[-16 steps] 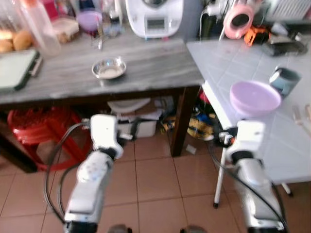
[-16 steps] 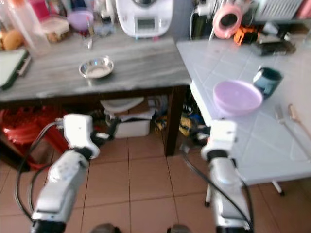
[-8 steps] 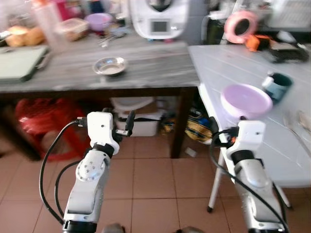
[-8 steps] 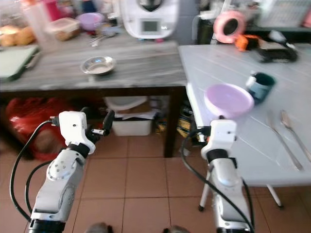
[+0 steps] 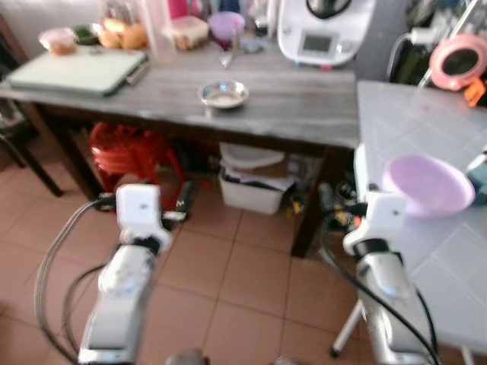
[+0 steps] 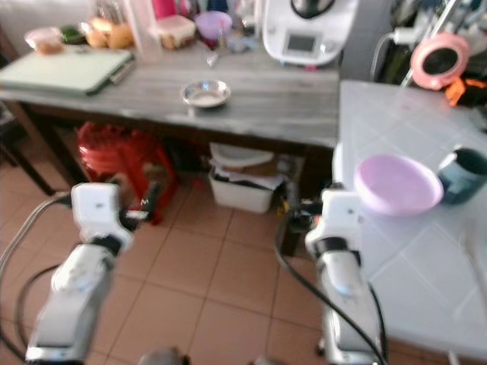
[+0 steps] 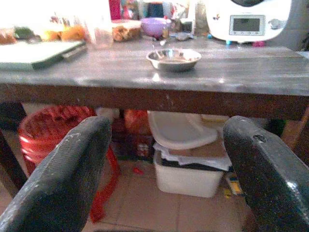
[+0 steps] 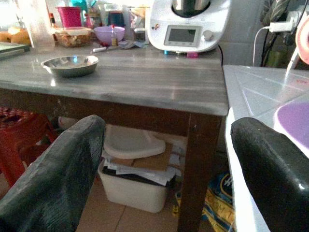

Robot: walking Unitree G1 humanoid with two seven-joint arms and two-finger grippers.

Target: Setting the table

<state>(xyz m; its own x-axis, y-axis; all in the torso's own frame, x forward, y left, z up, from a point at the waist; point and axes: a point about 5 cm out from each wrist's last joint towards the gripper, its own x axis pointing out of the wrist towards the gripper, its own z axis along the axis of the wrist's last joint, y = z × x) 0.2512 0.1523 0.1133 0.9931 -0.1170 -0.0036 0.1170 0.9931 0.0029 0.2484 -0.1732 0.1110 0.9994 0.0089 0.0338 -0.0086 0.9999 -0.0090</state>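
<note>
A small steel bowl (image 5: 223, 94) sits on the grey wooden table (image 5: 304, 106) ahead. To the right, near the front corner of the white tiled table (image 5: 396, 114), are a lilac bowl (image 5: 428, 185) and, beside it, a dark teal mug (image 6: 462, 173). Both arms are held just above table height over the tiled floor, short of the tables. My left gripper (image 7: 164, 164) is open and empty, facing the wooden table's front edge. My right gripper (image 8: 164, 159) is open too, pointing at the table leg (image 8: 193, 174) where the two tables meet.
A white kitchen machine (image 5: 319, 34), a small purple bowl (image 5: 226, 24), food tubs and a pale cutting board (image 5: 76, 70) line the wooden table. Under it stand a red stool (image 5: 133, 148) and a white bin (image 5: 247, 182). A pink ring (image 5: 458, 62) is at far right.
The camera has swung left, so the whole scene sits further right and more of the wooden table shows. Both arms hold the same pose with grippers open.
</note>
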